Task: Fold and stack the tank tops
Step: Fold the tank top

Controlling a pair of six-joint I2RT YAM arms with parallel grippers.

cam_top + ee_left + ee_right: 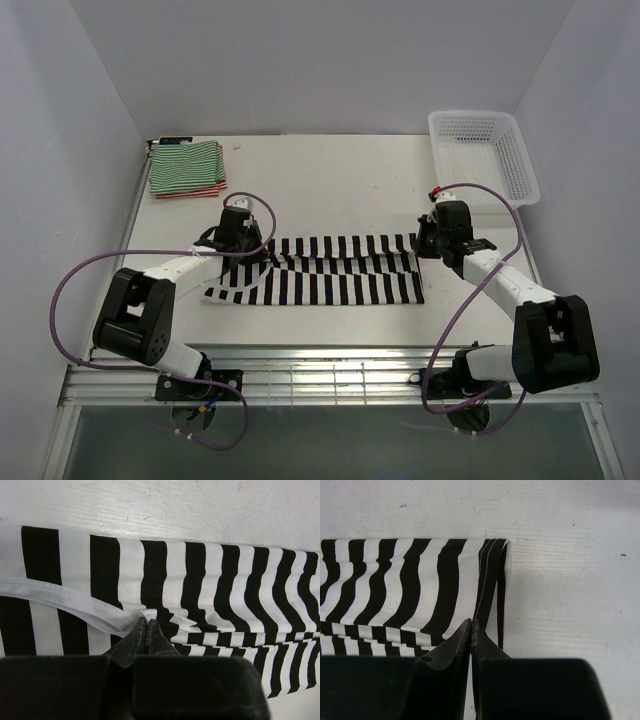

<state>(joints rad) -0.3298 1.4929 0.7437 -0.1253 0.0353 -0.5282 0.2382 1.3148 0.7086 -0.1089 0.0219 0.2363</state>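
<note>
The black-and-white tank top [330, 275] lies lengthwise across the middle of the table, its far long edge doubled over the rest. My left gripper [248, 248] is shut at the top's left end, with a white tuft of hem [148, 613] pinched between the tips of that gripper [147, 620]. My right gripper [425, 245] is shut on the top's right end; in the right wrist view this gripper [471, 623] meets just inside the folded right edge [492, 580]. The green-and-white tank top [187, 165] lies folded on the red-and-white tank top [195, 191] at the back left.
A white lattice basket [485, 150] stands at the back right corner. White walls close in the table on the left, back and right. A metal rail [330, 375] runs along the near edge between the arm bases.
</note>
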